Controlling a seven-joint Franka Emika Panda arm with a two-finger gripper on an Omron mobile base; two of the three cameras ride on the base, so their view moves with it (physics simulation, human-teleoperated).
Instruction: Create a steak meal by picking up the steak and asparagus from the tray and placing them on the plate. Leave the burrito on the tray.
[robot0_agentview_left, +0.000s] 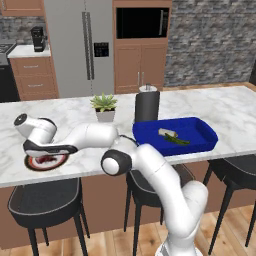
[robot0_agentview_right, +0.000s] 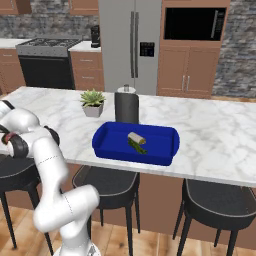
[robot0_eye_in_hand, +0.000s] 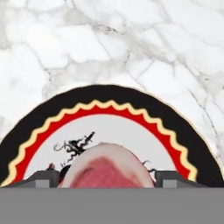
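The white arm reaches out to the robot's left over the white, grey-veined marble surface, and its end effector hangs directly above the round plate with a black rim, a scalloped orange-red ring and a white centre with a dark pattern. In the hand view the two small dark fingertips stand wide apart on either side of the chunky slab of red-pink steak with a paler edge. The steak lies on the plate's white centre, between the fingertips; whether they press on it or stand just clear cannot be told. In the left base view a bit of red meat shows on the plate under the hand.

Well to the right along the same surface sits the flat rectangular deep-blue tray with a low rim. Inside it lie the small pale whitish-tan burrito roll and, just beside it on the near side and touching or nearly so, the thin dark green asparagus stalk. The right base view shows the same pair near the middle of the tray.

Behind the tray's far left corner stands a dark cylindrical canister with a pale top, and to its left a spiky green plant in a small white pot. Dark round stools are tucked under the near edge of the surface. Behind it are a steel refrigerator and wooden cabinets.
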